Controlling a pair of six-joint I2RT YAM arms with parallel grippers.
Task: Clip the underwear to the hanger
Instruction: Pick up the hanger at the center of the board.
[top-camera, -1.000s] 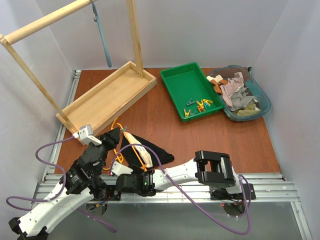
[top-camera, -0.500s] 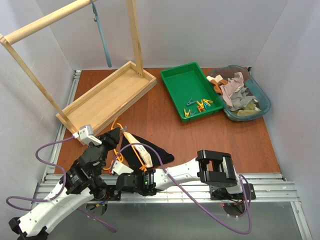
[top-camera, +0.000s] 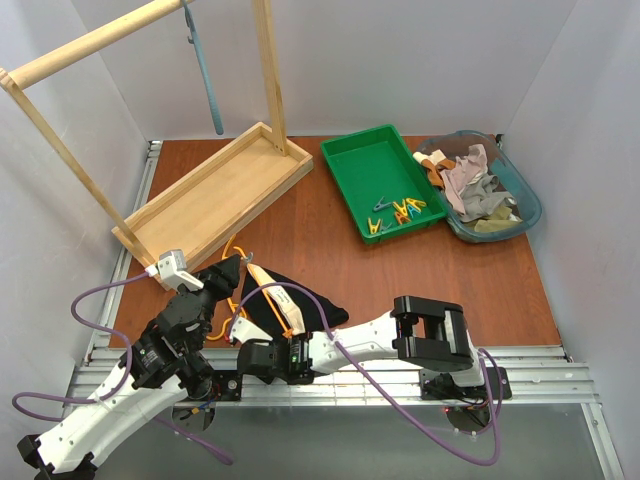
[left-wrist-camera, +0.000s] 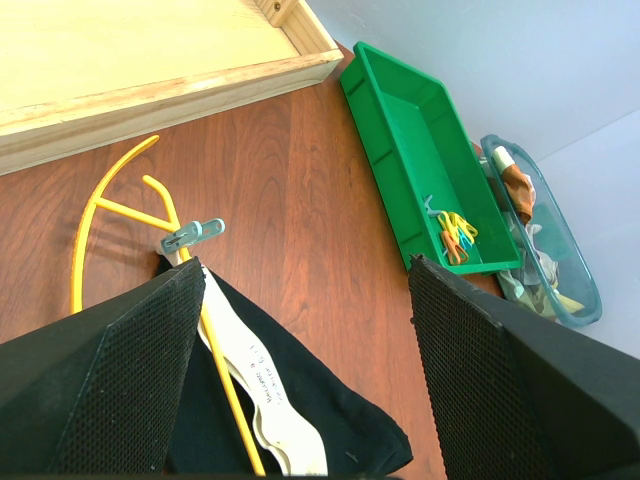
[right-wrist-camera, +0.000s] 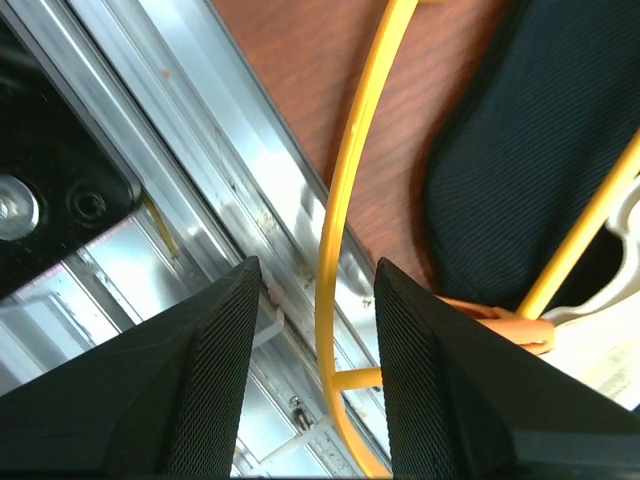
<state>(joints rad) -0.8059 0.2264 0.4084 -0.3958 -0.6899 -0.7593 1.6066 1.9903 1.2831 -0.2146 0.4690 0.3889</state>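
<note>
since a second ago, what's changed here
Only the right gripper shifted, edging slightly right and farther onto the table; its jaws straddle the hanger wire without gripping it. The left gripper, underwear, green tray and clothes bin stayed put.

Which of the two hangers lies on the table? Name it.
The yellow hanger: it lies flat on the table with the black underwear. The grey-blue hanger hangs from the wooden rail at the back.
</note>
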